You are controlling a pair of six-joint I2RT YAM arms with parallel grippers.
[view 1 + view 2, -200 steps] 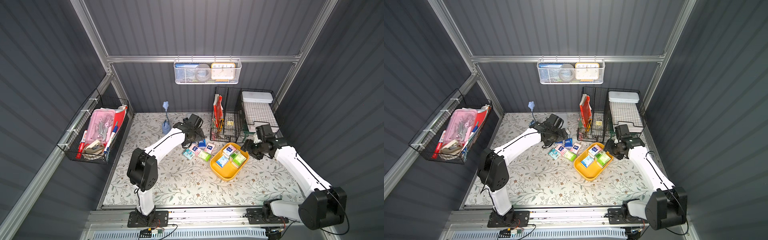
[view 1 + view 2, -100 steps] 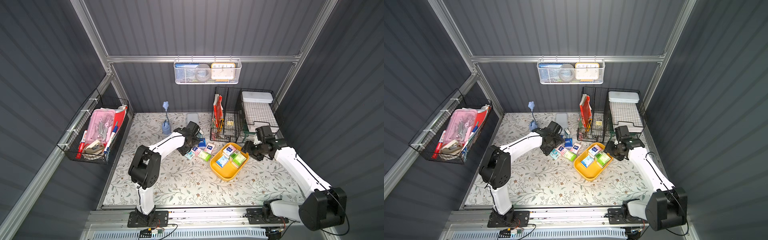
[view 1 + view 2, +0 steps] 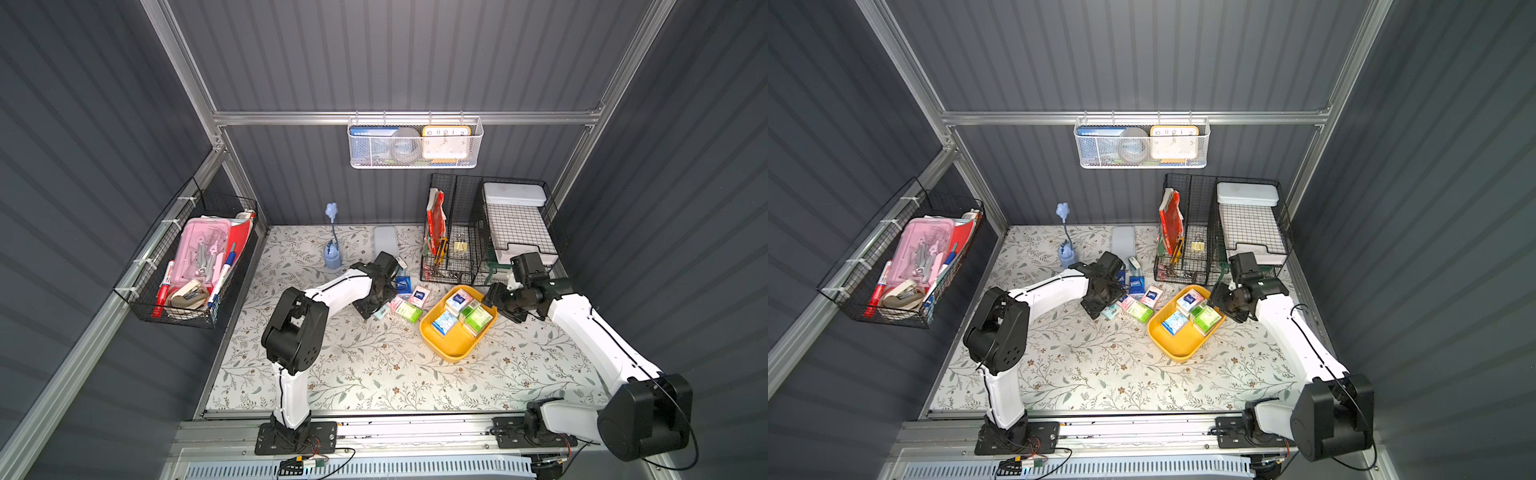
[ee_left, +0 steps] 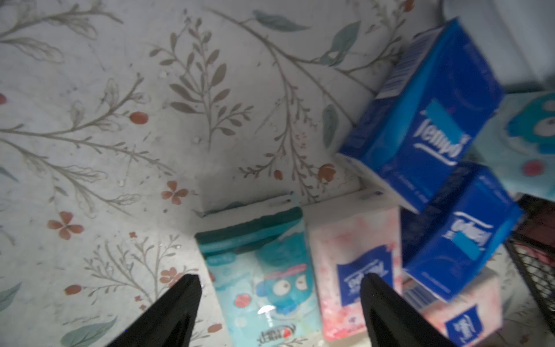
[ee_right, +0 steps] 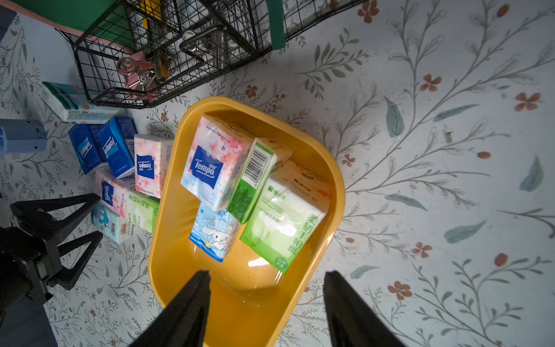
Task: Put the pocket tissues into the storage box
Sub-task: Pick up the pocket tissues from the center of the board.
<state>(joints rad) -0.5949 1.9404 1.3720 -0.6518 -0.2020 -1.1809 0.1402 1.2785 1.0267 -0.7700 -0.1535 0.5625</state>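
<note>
The yellow storage box [image 3: 449, 355] [image 5: 336, 186] sits right of centre and holds several pocket tissues: a pink-and-blue packet [image 5: 213, 162], green ones [image 5: 282, 219] and a light blue one [image 5: 214, 234]. More packets lie in a cluster left of the box. My left gripper [image 4: 279, 278] [image 3: 374, 309] is low over that cluster, open. Its jaws straddle a teal cartoon packet [image 4: 270, 285], and one finger is over the pink packet [image 4: 351, 264] beside it. Dark blue packets [image 4: 432, 120] lie further back. My right gripper [image 5: 266, 275] [image 3: 496, 305] hangs open over the box's right rim and holds nothing.
Black wire baskets [image 3: 453, 249] stand right behind the box and the packet cluster. A pale grey-blue case [image 3: 385, 241] and a blue flower stand [image 3: 332, 257] sit at the back. A wire basket of stationery [image 3: 187, 266] hangs on the left wall.
My left arm came forward from the back and dropped onto the packet cluster, its jaws narrowing a little around the teal packet. The right arm has not moved.
</note>
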